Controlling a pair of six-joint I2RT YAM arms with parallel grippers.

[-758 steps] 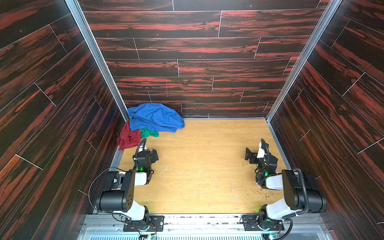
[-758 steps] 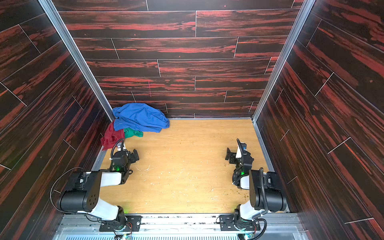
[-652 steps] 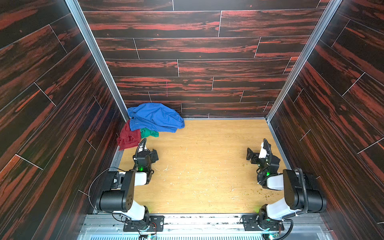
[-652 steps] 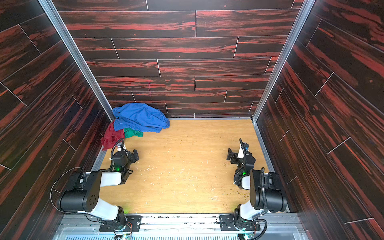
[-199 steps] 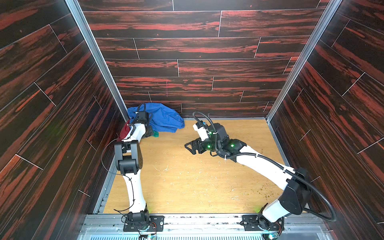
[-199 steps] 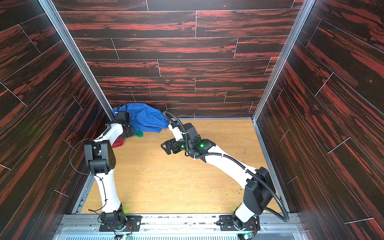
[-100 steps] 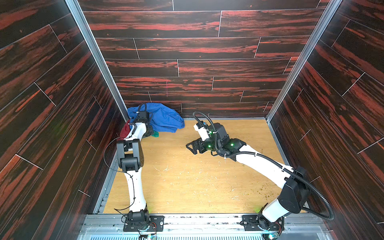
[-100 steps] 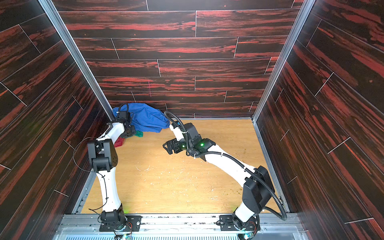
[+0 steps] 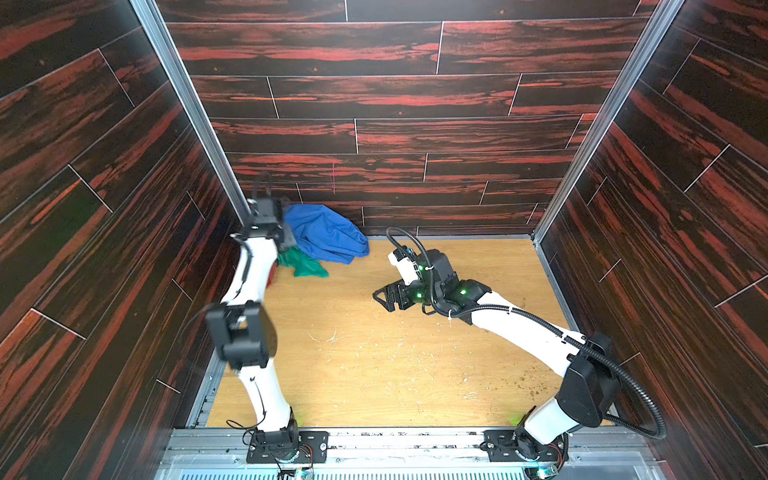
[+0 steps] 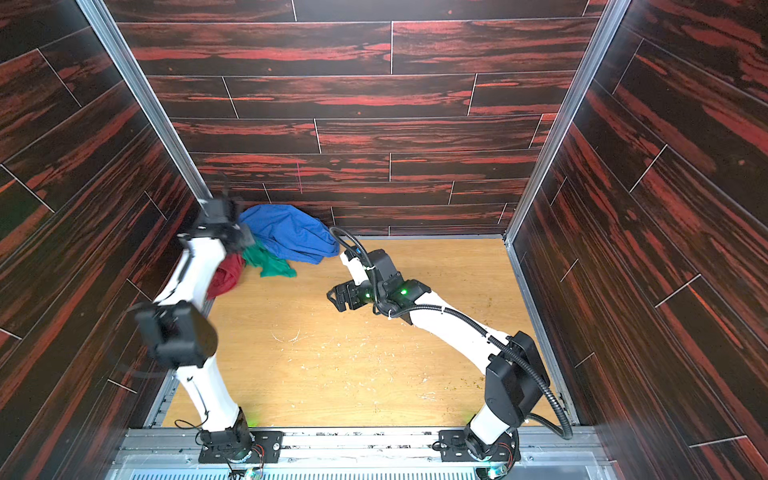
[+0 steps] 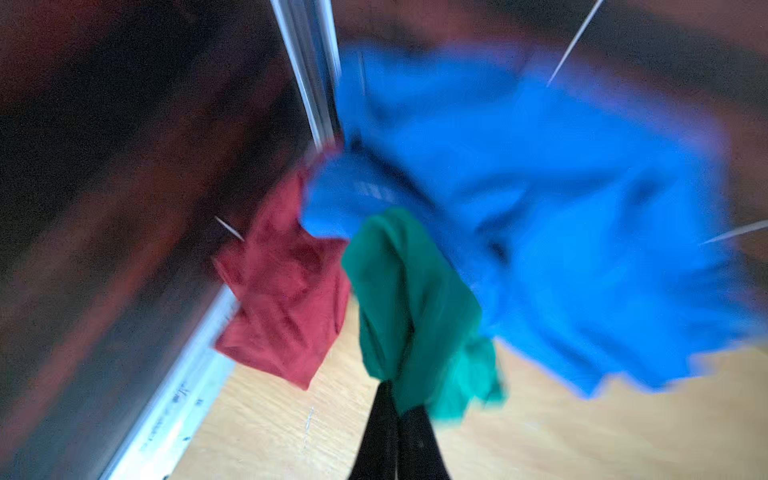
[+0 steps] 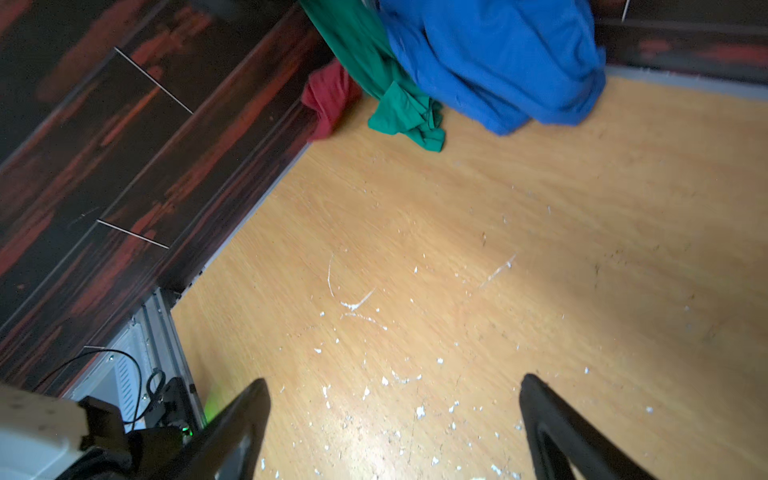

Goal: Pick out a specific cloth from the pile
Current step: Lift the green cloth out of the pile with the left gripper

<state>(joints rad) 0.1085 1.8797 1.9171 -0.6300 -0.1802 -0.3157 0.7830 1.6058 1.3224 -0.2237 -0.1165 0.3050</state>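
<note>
Left gripper point(image 11: 392, 399) is pinched tight on a fold of the green cloth point(image 11: 407, 299), just beside the near left edge of the blue cloth point(image 9: 328, 237). The wrist view is blurred, but its black fingers point(image 11: 376, 432) meet with green fabric bunched at their tips. The right gripper point(image 12: 395, 380) stands wide apart and holds nothing, over bare floor well away from the blue cloth.

The grasp looks made, so the step in hand is most likely the pull that frees the green cloth. Part of it appears to lie over the blue cloth's edge, and the red cloth point(image 10: 226, 272) lies just beside the blue cloth on the wall side. The next move probably calls for a steady lift and draw away from the blue cloth toward open floor, so that neither neighbour drags along.

In both top views the green cloth point(image 10: 270, 264) is a small crumpled patch. Its long axis slants from the pinched end beside the blue cloth down to a loose crumpled end that rests on the floor in front of the blue cloth.
</note>
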